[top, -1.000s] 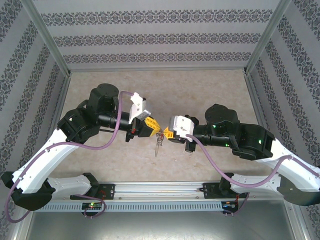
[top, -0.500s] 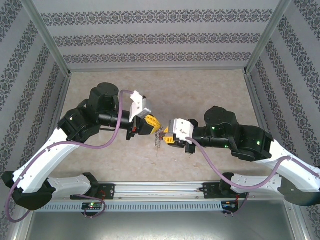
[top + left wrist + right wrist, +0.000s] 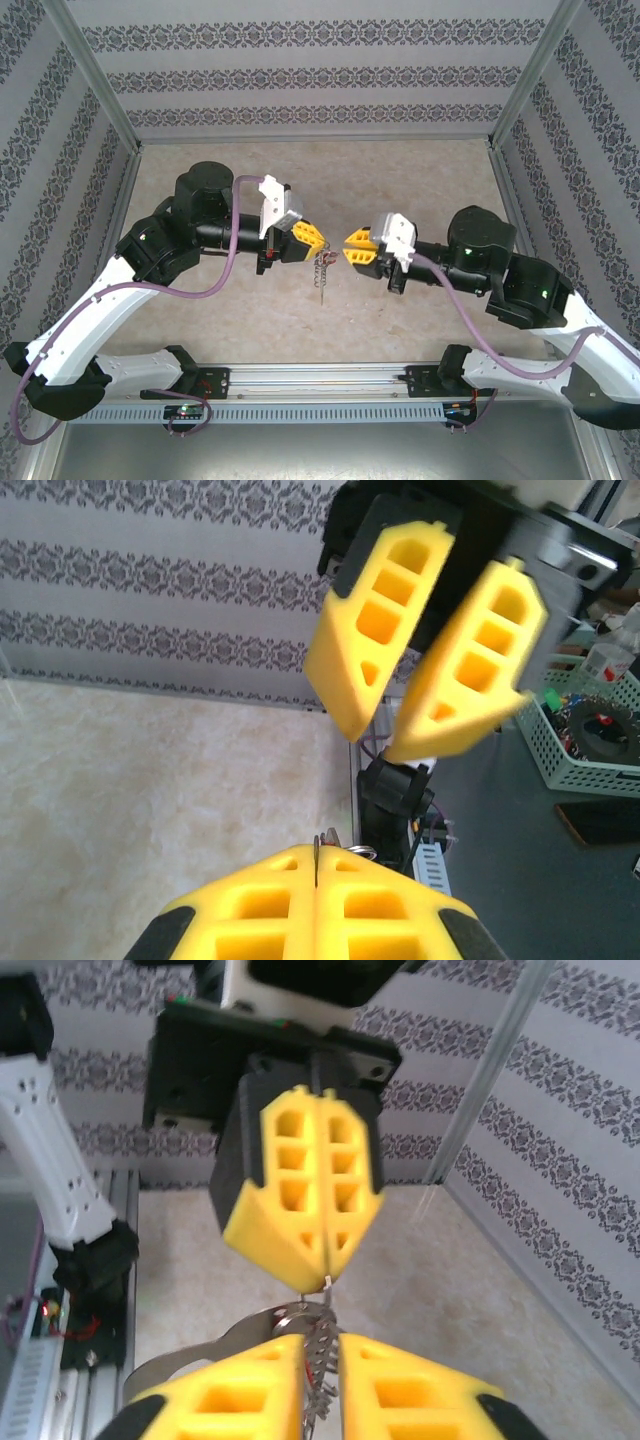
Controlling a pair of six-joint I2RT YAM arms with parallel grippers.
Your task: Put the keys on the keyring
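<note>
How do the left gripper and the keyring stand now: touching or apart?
Touching. The right wrist view shows the left gripper shut on the top ring of the keyring, which hangs below it.

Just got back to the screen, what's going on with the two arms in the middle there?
The left gripper is shut on the top of the keyring, a small bunch of metal rings that dangles from its fingertips above the table. The right gripper faces it, open, close to the rings but not gripping them. In the right wrist view they hang in line with the gap between its fingers. I can make out the red key, and it is on the ring.
</note>
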